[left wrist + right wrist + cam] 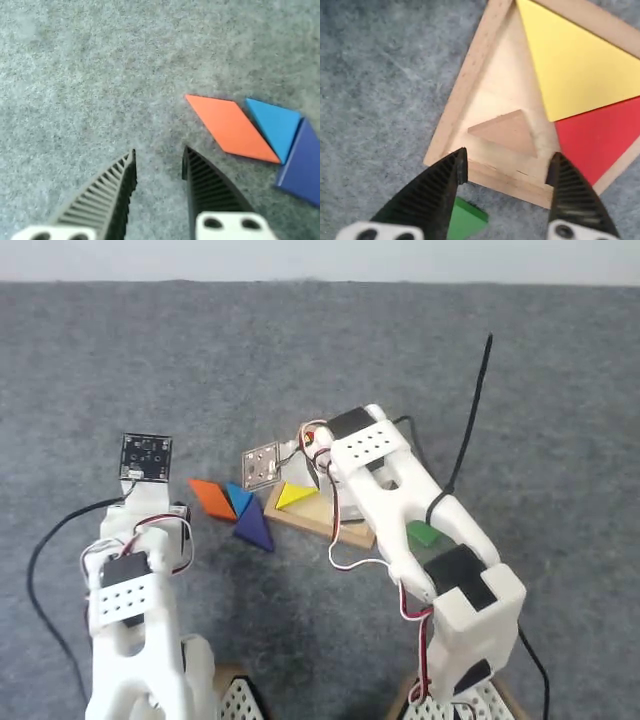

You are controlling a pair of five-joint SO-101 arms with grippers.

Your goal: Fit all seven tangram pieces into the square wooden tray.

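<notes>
The right gripper (509,159) is open over the tray (470,80), where the yellow piece (580,65) and red piece (600,142) lie, the green piece (465,221) sits just outside it, and the left gripper (159,155) is open near the orange piece (230,127) on the mat (75,75).

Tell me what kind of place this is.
Probably a robotics test bench: a left arm and a right arm stand on a grey felt-covered table, with a wooden tray and loose tangram pieces.

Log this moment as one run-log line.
tray: yellow, red, tan in | carpet: orange, blue, purple, green | left jaws open | right jaws open at tray
</notes>
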